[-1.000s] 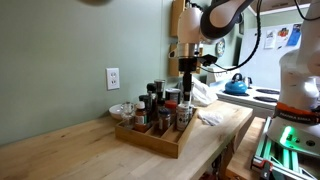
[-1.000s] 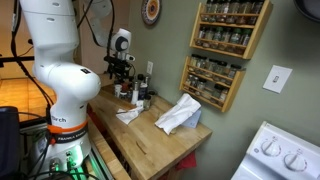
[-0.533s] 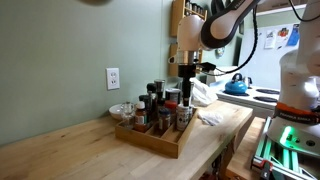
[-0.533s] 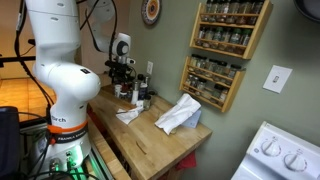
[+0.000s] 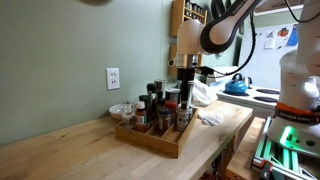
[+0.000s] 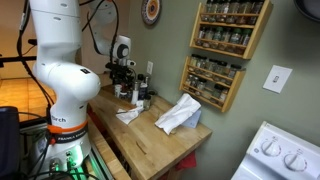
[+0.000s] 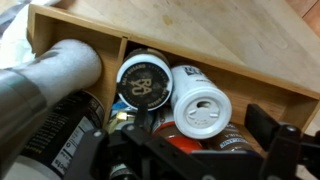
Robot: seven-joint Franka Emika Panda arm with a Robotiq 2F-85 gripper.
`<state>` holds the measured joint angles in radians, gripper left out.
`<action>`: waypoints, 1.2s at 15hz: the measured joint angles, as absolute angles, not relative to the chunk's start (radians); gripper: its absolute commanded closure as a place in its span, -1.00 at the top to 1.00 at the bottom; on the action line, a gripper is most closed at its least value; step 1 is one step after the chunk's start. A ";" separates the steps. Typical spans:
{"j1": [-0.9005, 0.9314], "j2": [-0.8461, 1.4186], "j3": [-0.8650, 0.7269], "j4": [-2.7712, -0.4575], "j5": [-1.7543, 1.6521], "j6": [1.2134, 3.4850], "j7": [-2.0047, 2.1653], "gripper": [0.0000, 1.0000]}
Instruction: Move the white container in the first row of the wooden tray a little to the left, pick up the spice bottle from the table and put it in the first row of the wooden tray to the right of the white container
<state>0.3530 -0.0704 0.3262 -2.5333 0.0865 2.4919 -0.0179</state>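
The wooden tray (image 5: 150, 138) holds several dark-capped bottles and shows in the wrist view (image 7: 230, 62). A short pale white-topped cylinder, apparently the white container (image 7: 200, 104), stands by the tray's wall, next to a red-capped bottle (image 7: 180, 142). In an exterior view it looks like the greyish jar (image 5: 184, 116) at the tray's near end. My gripper (image 5: 186, 88) hangs just above it, open and empty, fingers either side (image 7: 198, 132). It also shows in an exterior view (image 6: 125, 80). I cannot pick out the spice bottle on the table.
A black-lidded jar (image 7: 145, 80) and a pale blurred cylinder (image 7: 62, 70) fill neighbouring tray slots. A small bowl (image 5: 122, 110) sits behind the tray, crumpled white cloth (image 6: 178, 116) lies on the counter, and spice racks (image 6: 222, 45) hang on the wall.
The gripper has drifted slightly down and sideways over the tray's end. Nothing in the tray has moved.
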 measured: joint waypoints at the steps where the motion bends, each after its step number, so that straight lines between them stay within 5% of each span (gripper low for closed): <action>1: 0.353 -0.070 0.326 -2.535 0.086 2.492 -0.017 0.70; 2: 0.352 -0.070 0.326 -2.537 0.086 2.492 -0.017 0.51; 6: 0.351 -0.070 0.326 -2.541 0.086 2.492 -0.016 0.36; 7: 0.351 -0.070 0.326 -2.541 0.086 2.492 -0.016 0.05; 8: 0.351 -0.070 0.326 -2.541 0.086 2.492 -0.016 0.03; 10: 0.352 -0.070 0.327 -2.540 0.086 2.492 -0.016 -0.35; 18: 0.358 -0.077 0.333 -2.538 0.089 2.489 -0.019 -0.40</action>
